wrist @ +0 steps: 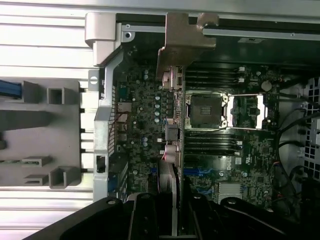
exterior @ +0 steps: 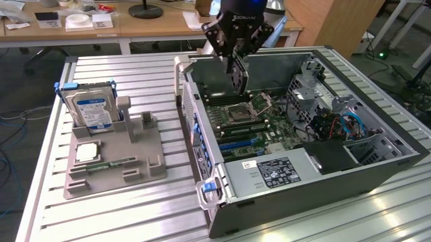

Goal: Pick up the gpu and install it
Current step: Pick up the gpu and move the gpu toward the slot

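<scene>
Holds the gpu, a thin flat dark expansion card with a narrow pale metal end bracket, pinched by its two faces between the fingers of the black hand. Carries it on edge, long side roughly level and the bracket end farthest from the grip. Probably does so to keep a slim profile that clears walls and cables. Hangs over the inside of the open dark-grey steel computer case, roughly above the square silver processor socket on the green motherboard. Hard to tell whether above the rim or just below it, but seemingly clear of the board. Points almost vertically downward, entering the exterior view at twelve o'clock, wrist over the far half of the case. At nine o'clock from the case, on the slatted aluminium table and well apart from the hand: a grey plastic parts stand with a silver, blue-labelled hard drive upright in it. Picked up, then; not yet seated in any slot.
</scene>
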Motion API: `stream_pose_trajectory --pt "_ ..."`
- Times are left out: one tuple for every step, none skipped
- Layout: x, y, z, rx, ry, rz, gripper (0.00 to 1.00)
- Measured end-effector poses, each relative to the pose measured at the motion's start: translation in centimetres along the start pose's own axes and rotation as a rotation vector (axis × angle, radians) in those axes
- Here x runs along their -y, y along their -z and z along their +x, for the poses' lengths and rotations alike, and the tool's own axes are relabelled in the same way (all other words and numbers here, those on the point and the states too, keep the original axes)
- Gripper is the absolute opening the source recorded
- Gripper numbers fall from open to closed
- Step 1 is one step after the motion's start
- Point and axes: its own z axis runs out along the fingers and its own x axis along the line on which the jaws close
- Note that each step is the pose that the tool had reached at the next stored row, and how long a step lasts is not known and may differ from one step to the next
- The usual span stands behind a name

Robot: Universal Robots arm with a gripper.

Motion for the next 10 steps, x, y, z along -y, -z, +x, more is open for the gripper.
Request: stream_pose_trajectory --pt "0.0 -0.01 -0.3 -0.0002 0.0 -0.0001 0.27" --pt "0.01 -0.03 -0.7 -0.0003 0.0 -0.0001 0.27" --pt "0.01 -0.04 -1.0 -0.0002 0.0 0.0 0.27" --pt "0.01 -0.05 -1.3 -0.0002 0.0 0.0 0.27" --pt "0.01 -0.07 -1.6 -0.0002 0.0 -0.0001 0.27" --pt "0.01 -0.07 -1.9 -0.0002 0.0 -0.0001 0.27" --pt "0.01 -0.08 -2.2 -0.0002 0.0 0.0 0.27" --pt "0.01 -0.09 -2.5 -0.0002 0.0 0.0 0.27" --pt "0.01 -0.1 -2.8 -0.0002 0.0 0.0 0.27" --pt "0.01 -0.11 -3.1 -0.0002 0.0 0.0 0.27"
